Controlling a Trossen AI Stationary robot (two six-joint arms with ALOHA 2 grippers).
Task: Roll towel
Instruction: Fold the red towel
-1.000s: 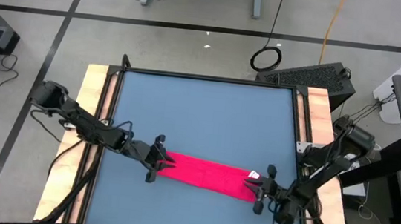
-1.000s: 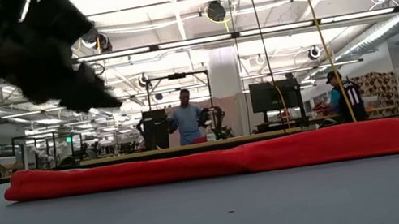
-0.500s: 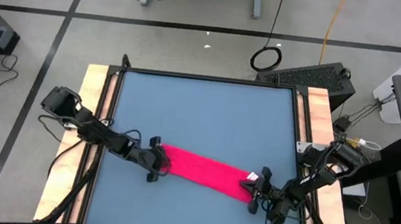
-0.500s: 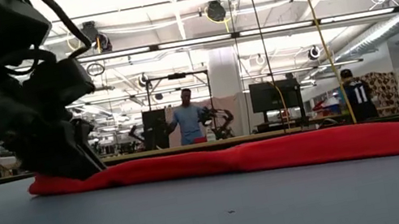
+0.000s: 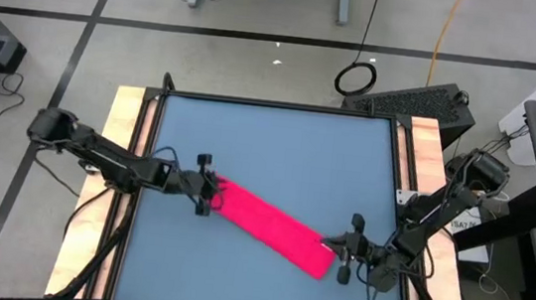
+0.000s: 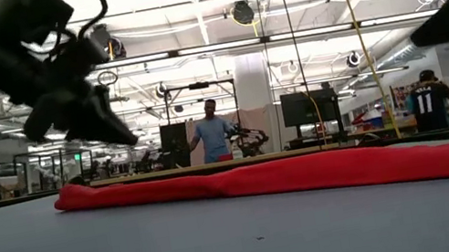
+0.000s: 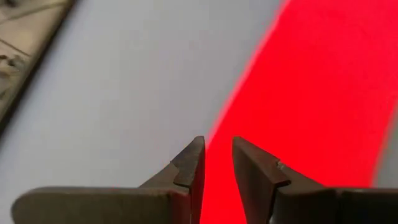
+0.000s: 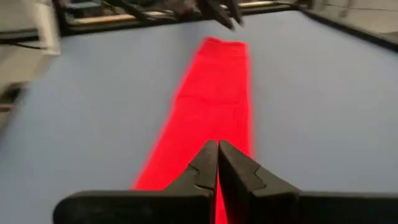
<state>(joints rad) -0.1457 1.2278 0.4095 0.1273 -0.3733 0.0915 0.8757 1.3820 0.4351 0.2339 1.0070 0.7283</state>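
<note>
Counting what is in play: one towel [image 5: 270, 226], two grippers, and one table [image 5: 279, 141] with a blue-grey top and pale wooden side rails. No bin, box or tray shows on the table, so nothing sits inside anything; the towel lies straight on the bare top.

It is a bright red-pink cloth folded into a long narrow strip. In the high view the strip runs on a slant across the near half of the table, from the left arm's end down to the right arm's end. In the low view it shows as a low, soft ridge [image 6: 289, 178] stretched across the tabletop, thicker at the right end.

The left gripper [image 5: 206, 185] is at the strip's upper-left end. Its wrist view shows the two dark fingers [image 7: 189, 168] a little apart with the red cloth's edge in the gap, but I cannot tell whether they pinch it.

The right gripper [image 5: 345, 249] is at the strip's lower-right end, its fingertips at the cloth's edge. Its fingers [image 8: 205, 163] are pressed together with no gap; whether any cloth is caught between them cannot be made out.

Beyond the table, in the low view, two people [image 6: 211, 136] stand far back in the room.
</note>
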